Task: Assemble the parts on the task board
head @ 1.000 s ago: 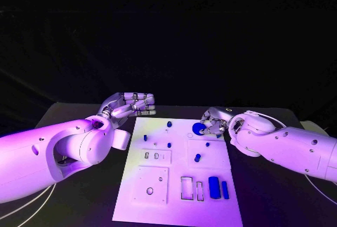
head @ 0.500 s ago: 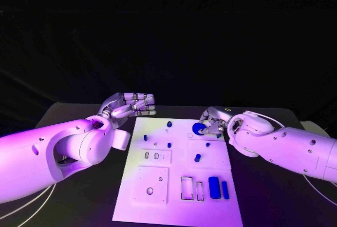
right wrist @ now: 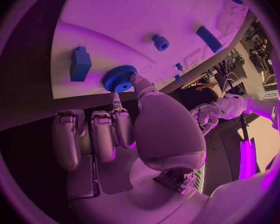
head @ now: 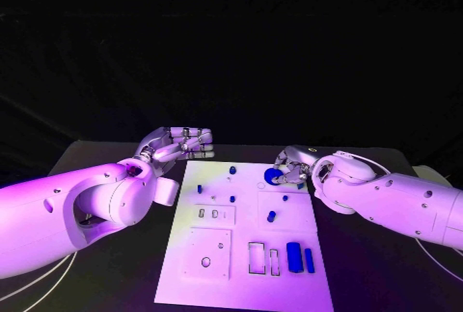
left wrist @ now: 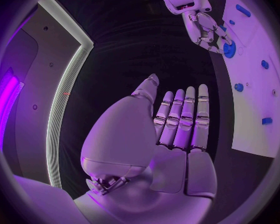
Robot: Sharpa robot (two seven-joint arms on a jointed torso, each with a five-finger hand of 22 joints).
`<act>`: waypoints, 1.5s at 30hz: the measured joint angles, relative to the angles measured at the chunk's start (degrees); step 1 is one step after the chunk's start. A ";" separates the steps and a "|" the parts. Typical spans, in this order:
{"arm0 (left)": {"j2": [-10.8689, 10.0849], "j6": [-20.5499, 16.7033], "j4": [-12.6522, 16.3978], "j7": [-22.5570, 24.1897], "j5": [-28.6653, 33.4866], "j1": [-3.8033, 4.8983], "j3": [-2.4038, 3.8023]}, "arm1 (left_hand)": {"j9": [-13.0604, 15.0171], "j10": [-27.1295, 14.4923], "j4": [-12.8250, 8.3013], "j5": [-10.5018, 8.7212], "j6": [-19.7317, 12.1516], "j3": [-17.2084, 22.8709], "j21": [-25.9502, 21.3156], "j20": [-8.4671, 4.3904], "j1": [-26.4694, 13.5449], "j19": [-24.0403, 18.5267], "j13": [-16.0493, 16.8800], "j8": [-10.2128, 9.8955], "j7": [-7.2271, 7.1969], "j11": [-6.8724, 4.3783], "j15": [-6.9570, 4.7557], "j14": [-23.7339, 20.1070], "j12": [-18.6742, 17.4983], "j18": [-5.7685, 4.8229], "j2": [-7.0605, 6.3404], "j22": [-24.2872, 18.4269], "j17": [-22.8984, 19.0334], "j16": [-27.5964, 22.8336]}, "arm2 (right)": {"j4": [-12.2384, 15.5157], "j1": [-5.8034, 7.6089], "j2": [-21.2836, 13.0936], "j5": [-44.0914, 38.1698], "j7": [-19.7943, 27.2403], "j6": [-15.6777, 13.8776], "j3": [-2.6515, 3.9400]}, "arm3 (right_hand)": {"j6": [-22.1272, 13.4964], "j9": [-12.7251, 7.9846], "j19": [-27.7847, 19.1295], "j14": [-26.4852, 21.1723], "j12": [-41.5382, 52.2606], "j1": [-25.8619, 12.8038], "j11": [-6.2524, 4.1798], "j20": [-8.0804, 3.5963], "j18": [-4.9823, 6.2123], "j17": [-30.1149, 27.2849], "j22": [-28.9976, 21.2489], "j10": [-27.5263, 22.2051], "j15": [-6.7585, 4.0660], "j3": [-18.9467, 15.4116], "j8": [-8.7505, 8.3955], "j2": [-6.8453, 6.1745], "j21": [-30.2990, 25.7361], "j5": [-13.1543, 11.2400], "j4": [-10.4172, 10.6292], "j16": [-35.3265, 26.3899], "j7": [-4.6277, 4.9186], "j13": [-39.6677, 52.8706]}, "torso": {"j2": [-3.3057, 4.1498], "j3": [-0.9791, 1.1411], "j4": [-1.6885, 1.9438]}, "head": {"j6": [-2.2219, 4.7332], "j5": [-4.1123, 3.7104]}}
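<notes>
The white task board (head: 241, 245) lies in the middle of the table. At its far right corner my right hand (head: 292, 170) pinches a blue gear (head: 273, 175) between the thumb and a finger, low over the board. The right wrist view shows the gear (right wrist: 120, 78) at the fingertips (right wrist: 137, 80), close to the board (right wrist: 146, 10). My left hand (head: 178, 146) hovers off the board's far left corner and holds nothing. Its fingers (left wrist: 180, 117) are stretched out side by side. The gear (left wrist: 229, 48) and the right hand (left wrist: 205, 32) also appear in the left wrist view.
Small blue pegs (head: 233, 170) (head: 200, 189) (head: 271, 217) stand on the board's far half. Two blue blocks (head: 293, 257) (head: 309, 260) lie beside open slots (head: 255, 258) near the front. A pale object (head: 429, 173) sits at the table's right edge.
My right arm has shifted very slightly while its hand stays at the gear. The left hand has not moved.
</notes>
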 measured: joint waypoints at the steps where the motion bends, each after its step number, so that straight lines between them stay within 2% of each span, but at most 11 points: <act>1: 0.00 0.00 0.00 -0.01 0.00 0.00 0.00 | 0.00 0.00 0.00 0.00 0.00 0.00 0.00 0.00 0.00 0.00 0.00 0.00 0.00 0.00 0.00 0.00 0.00 0.00 0.00 0.00 0.00 0.00 | -0.04 0.02 0.04 0.02 0.00 0.08 0.01 | 0.35 0.00 0.00 0.00 0.00 0.20 -0.07 0.00 0.00 0.00 0.00 0.07 0.00 0.33 0.13 0.20 0.18 0.00 -0.09 0.00 -0.01 0.00 | 0.00 0.01 0.01 | 0.00 0.00; 7: 0.00 0.01 -0.02 -0.07 0.00 0.00 0.00 | 0.00 -0.20 -0.17 0.00 0.00 -0.17 0.00 0.00 0.00 0.00 0.00 0.00 0.00 0.21 0.00 0.00 0.00 0.01 0.00 0.00 0.00 0.00 | -0.33 0.13 0.29 0.11 0.04 0.61 0.11 | 1.06 -0.03 0.00 0.00 0.00 0.81 -0.28 0.00 0.00 0.05 0.00 0.28 0.00 1.31 0.15 0.81 0.24 -0.48 -0.58 0.00 -0.29 0.00 | 0.01 0.02 0.05 | -0.10 -0.03; 13: -0.01 0.02 -0.02 -0.10 0.00 0.00 0.00 | 0.00 -0.20 -0.17 0.00 0.00 -0.17 0.00 0.00 0.00 0.00 0.00 0.00 0.00 0.20 0.00 0.00 0.00 0.00 0.00 0.00 0.00 0.00 | -0.45 0.19 0.52 0.00 0.04 0.87 0.16 | 2.47 -0.32 0.00 0.00 0.74 1.56 -0.71 0.00 0.00 0.04 -0.01 1.09 0.00 3.77 -0.24 1.56 0.69 -0.94 -1.28 0.06 -0.47 0.00 | 0.00 0.01 0.03 | -0.17 -0.06; 16: -0.01 0.02 -0.02 -0.11 0.00 0.00 0.00 | 0.00 -0.20 -0.17 0.00 0.00 -0.17 0.00 0.00 0.00 0.00 0.00 0.00 0.00 0.21 0.00 0.00 0.00 0.00 0.00 0.00 0.00 0.00 | -0.34 0.16 0.53 -0.18 0.06 0.67 0.16 | 2.79 -0.33 0.07 0.21 1.16 1.79 -0.88 -0.07 -0.06 0.04 -0.01 1.32 -0.21 5.02 -0.20 1.78 1.03 -1.16 -1.58 0.23 -0.16 0.00 | 0.00 0.01 0.02 | -0.19 -0.03; 17: -0.01 0.02 -0.02 -0.12 0.00 0.00 0.00 | 0.00 -0.20 -0.17 0.00 0.00 -0.17 0.00 0.00 0.00 0.00 0.00 0.00 0.00 0.20 0.00 0.00 0.00 0.00 0.00 0.00 0.00 0.00 | -0.26 0.13 0.52 -0.28 0.07 0.51 0.15 | 2.98 -0.33 0.23 0.09 1.25 1.93 -0.88 -0.23 -0.61 0.04 -0.01 1.32 -0.34 5.42 -0.01 1.93 1.12 -1.17 -1.66 0.23 0.03 0.00 | 0.00 0.01 0.02 | -0.19 -0.03; 18: -0.01 0.02 -0.03 -0.12 0.00 0.00 0.00 | 0.00 -0.20 -0.17 0.00 0.00 -0.17 0.00 0.00 0.00 0.00 0.00 0.00 0.00 0.20 0.00 0.00 0.00 0.00 0.00 0.00 0.00 0.00 | -0.05 0.07 0.48 -0.52 0.09 0.08 0.11 | 3.09 -0.33 0.10 0.00 1.54 2.09 -1.01 -0.35 -0.91 0.04 -0.01 1.45 -0.44 5.97 -0.01 2.09 1.12 -1.28 -1.78 0.23 0.14 0.02 | 0.00 0.01 0.02 | -0.19 -0.03; 27: -0.01 0.03 -0.09 -0.15 0.00 0.00 0.00 | 0.00 -0.20 -0.17 0.00 0.00 -0.17 0.00 0.00 0.00 0.00 0.00 0.00 0.00 0.20 0.00 0.00 0.00 0.01 0.00 0.00 -0.04 0.00 | 1.85 -0.30 0.32 -2.47 0.11 -3.64 -0.10 | 3.32 -0.33 0.21 0.10 1.76 2.46 -1.09 -0.64 -0.91 0.03 -0.02 1.53 -0.76 6.74 0.00 2.15 1.56 -1.49 -2.06 0.23 0.37 0.04 | 0.00 0.02 0.06 | -0.07 0.13; 33: -0.01 0.03 -0.16 -0.16 0.00 0.00 0.00 | 0.00 -0.20 -0.32 0.00 0.00 -0.02 0.00 0.00 0.00 0.00 0.00 -0.08 0.00 0.20 0.21 -0.21 0.00 0.01 0.00 -0.06 -0.05 0.00 | 5.65 0.15 0.10 -4.76 -0.12 -5.86 0.06 | 3.38 -0.44 0.01 0.01 1.76 2.43 -1.09 -0.85 -0.91 0.03 0.03 1.52 -0.84 7.38 0.00 2.16 1.79 -0.70 -2.06 0.23 0.43 0.04 | -0.02 0.01 -0.01 | 0.02 0.26; 39: 0.11 0.03 -0.17 -0.17 0.00 0.00 0.00 | 0.00 -0.20 -0.31 0.00 0.00 -0.02 0.00 0.00 0.00 0.00 0.00 -0.19 0.00 0.20 0.21 -0.21 0.00 0.01 0.00 -0.06 -0.05 0.00 | 7.80 0.89 2.17 -8.19 -0.95 -7.09 0.19 | 3.39 -0.44 0.01 0.01 1.76 1.99 -1.09 -0.85 -0.91 0.03 0.03 1.52 -0.83 7.38 -0.04 1.89 1.79 -0.67 -2.06 0.23 0.44 0.03 | -0.03 -0.01 -0.02 | 0.11 0.15; 45: 0.23 0.04 -0.17 -0.17 -0.01 0.00 0.00 | 0.00 -0.20 -0.31 0.00 0.00 -0.02 0.00 0.00 0.00 0.00 0.00 -0.19 0.00 0.20 0.21 -0.21 0.00 0.00 0.00 -0.06 -0.05 0.00 | 6.88 0.99 5.70 -10.70 -1.85 -7.61 0.11 | 3.39 -0.44 0.01 0.01 1.76 1.80 -1.09 -0.84 -0.91 0.02 0.02 1.52 -0.83 7.52 -0.09 2.00 2.02 -0.66 -1.92 0.23 0.44 0.03 | -0.01 -0.03 0.13 | 0.14 0.03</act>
